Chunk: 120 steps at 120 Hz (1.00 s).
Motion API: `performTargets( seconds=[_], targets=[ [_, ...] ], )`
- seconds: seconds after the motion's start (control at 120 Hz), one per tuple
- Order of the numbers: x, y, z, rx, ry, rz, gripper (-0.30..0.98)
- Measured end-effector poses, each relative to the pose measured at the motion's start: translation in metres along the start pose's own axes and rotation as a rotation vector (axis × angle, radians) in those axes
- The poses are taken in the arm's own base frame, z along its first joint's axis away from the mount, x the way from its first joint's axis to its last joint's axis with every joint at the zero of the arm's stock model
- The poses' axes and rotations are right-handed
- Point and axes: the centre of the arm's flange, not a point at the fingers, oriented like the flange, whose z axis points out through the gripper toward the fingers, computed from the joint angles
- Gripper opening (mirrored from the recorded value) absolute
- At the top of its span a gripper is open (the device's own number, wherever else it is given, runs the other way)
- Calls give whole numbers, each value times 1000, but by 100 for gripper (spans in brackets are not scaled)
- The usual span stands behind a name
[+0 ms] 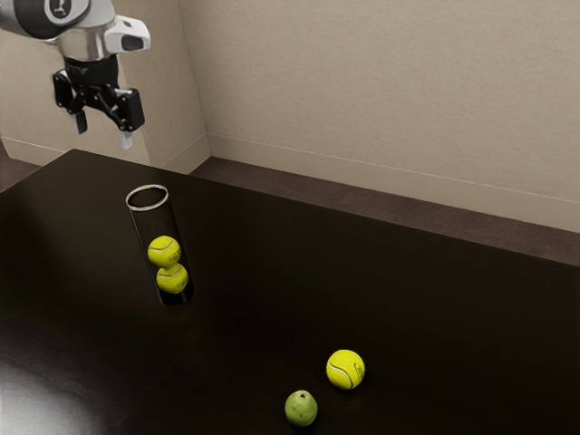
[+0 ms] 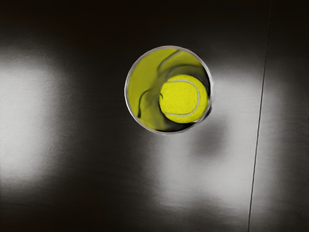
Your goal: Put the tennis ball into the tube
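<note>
Across the far end of a dark, glossy wooden table [image 1: 408, 272], a white and grey robot arm [image 1: 86, 43] reached in from the exterior view's upper left. Its black two-finger gripper [image 1: 103, 133] hung high with the fingers well apart, and from where I stood they had nothing pinched between them. Near it, upright on the tabletop, was a tall, clear, cylindrical tube with a pale ring for a rim [image 1: 149, 209], its mouth open; the wrist view looked down into that mouth. Two bright yellow felt tennis balls were inside, the upper one [image 1: 164, 251] resting on the lower one [image 1: 172, 278], with room above them by the look of it. That much of the filling was done. Another yellow tennis ball with a pale seam [image 1: 345, 370] lay loose on the table, well apart from the tube, toward the exterior view's right, and I took it for the one the job was about. If so, nearly all the work remained: the hand had to go over to it, close on it, lift it, bring it above the ring and let it drop in. Smallest of all, a round green fruit [image 1: 301, 409] sat near that loose ball without touching it, no part of the job as I judged it, though a careless approach might have knocked it.
</note>
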Motion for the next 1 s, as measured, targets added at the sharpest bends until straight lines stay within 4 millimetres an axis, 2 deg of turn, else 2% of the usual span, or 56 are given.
performTargets(
  seconds=[0.142, 0.233, 0.292, 0.383, 0.517, 0.558, 0.592, 0.625, 0.65, 0.742, 0.783, 1.0],
  targets=[
    [0, 12, -6, -10, 20, 17, 69],
    [0, 46, -13, -29, 42, 78, 69],
    [4, 89, -5, -52, 28, 140, 69],
    [2, 177, 17, -91, 17, 263, 69],
    [-27, 295, 69, -130, -12, 407, 69],
    [-38, 325, 81, -140, -15, 439, 69],
    [-43, 342, 90, -148, -17, 451, 68],
    [-45, 350, 105, -160, -29, 443, 68],
    [-41, 349, 117, -170, -41, 422, 68],
    [-12, 315, 150, -199, -64, 296, 68],
    [-7, 309, 163, -204, -73, 264, 69],
    [-24, 358, 199, -209, -73, 288, 69]
  ],
)
